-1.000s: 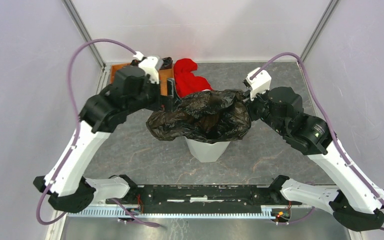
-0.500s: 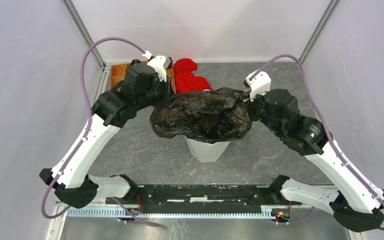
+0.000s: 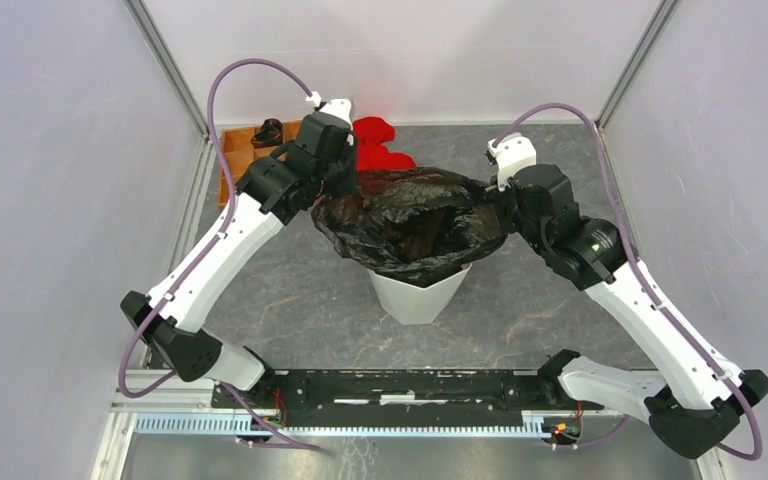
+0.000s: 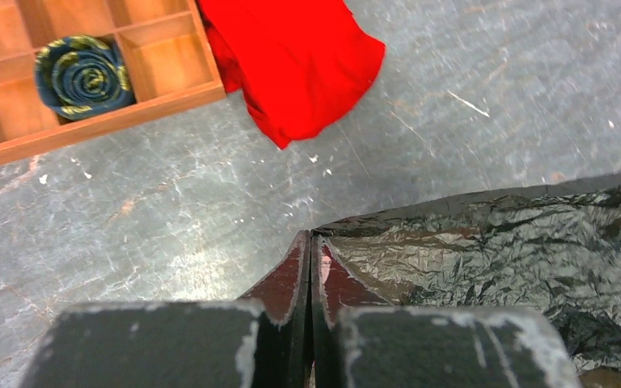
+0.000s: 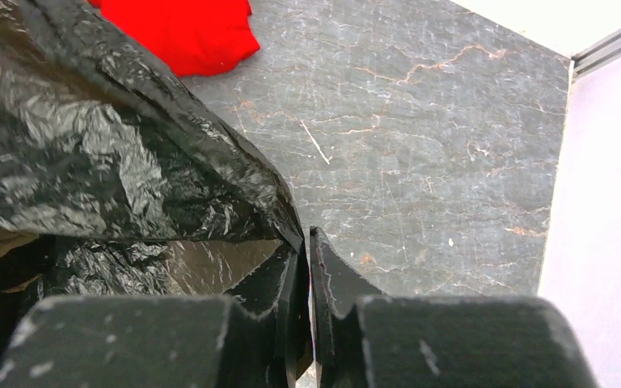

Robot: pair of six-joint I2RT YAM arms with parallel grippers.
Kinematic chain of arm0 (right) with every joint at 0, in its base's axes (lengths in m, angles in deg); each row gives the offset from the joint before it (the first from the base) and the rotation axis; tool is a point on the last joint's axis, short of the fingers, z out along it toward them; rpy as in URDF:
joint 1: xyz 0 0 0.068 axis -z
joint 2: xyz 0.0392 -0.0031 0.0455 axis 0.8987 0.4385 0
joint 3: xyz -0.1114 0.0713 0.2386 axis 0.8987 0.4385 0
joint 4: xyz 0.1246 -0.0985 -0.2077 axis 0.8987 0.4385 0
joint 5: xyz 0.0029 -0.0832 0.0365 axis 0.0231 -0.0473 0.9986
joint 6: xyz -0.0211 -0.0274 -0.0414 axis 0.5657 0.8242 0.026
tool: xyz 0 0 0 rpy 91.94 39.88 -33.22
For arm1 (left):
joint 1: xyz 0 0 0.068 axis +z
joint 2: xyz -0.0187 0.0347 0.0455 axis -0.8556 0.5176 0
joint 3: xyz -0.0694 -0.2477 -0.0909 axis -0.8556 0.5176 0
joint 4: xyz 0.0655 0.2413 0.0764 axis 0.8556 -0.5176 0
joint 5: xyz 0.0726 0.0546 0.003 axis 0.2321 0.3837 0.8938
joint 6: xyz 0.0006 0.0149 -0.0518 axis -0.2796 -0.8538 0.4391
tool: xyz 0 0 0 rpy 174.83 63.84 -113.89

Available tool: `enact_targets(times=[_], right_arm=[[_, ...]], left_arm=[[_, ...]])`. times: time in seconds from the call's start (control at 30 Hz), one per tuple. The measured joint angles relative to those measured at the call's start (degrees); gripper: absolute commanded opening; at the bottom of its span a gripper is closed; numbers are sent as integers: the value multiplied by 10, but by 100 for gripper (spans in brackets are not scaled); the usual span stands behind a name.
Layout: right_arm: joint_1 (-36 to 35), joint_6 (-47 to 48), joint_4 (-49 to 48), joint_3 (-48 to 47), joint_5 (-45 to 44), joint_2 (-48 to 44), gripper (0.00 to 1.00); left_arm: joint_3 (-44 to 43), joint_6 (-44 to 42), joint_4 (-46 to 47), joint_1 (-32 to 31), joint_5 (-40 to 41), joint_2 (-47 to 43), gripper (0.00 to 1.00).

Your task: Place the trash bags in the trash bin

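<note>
Left gripper (image 4: 311,242) and right gripper (image 5: 307,242) each pinch the thin, wrinkly black plastic trash bag (image 3: 415,225) at its 10 and 3 o'clock rim over the white faceted plastic trash bin (image 3: 418,295), so stretch the mouth level and lower evenly.

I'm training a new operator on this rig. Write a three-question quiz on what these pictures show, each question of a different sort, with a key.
1. True or false: the left gripper and the right gripper are each shut on an edge of the trash bag.
2. What lies in one compartment of the wooden tray? A: a bottle. B: a rolled blue-and-yellow strip. C: a sponge.
3. Fill in: the bag is held stretched over the mouth of the white, faceted ____.

Key: 1 true. 2 B. 3 trash bin.
</note>
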Motion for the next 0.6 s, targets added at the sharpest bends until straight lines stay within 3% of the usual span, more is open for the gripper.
enact_targets(times=[0.23, 0.6], right_arm=[[2, 0, -21, 56, 11, 5, 16], [5, -17, -90, 134, 44, 4, 22]], left_arm=[[58, 10, 44, 20, 39, 1, 2], [174, 48, 108, 20, 0, -8, 2]])
